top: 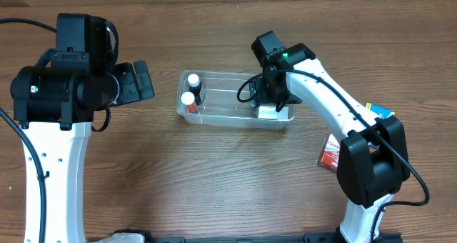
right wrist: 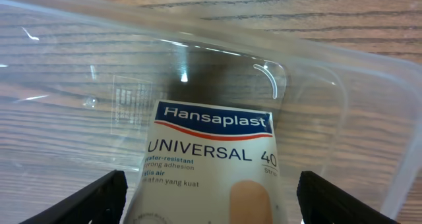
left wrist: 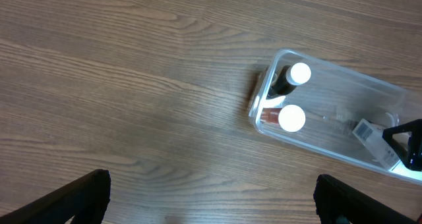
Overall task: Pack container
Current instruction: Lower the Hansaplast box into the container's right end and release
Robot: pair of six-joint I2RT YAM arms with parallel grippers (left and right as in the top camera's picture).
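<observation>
Right arm's down in the tub, left one parked off to the side

Overhead: clear container [top: 228, 93] sits mid-desk [top: 214, 179], two white-capped bottles [top: 193, 79] at its left end, right tool [top: 273, 106] at its right end. Left wrist: left tool [left wrist: 211, 197] is spread wide, holding nothing. Right wrist: Hansaplast box [right wrist: 211, 141] in the container, straddled by the right tool, can't tell if it's pinched.

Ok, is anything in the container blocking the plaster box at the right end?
Nothing visible. The Hansaplast box already lies in the container at its right end, between the open right fingers. The two white-capped bottles stand at the opposite end, well apart.
</observation>
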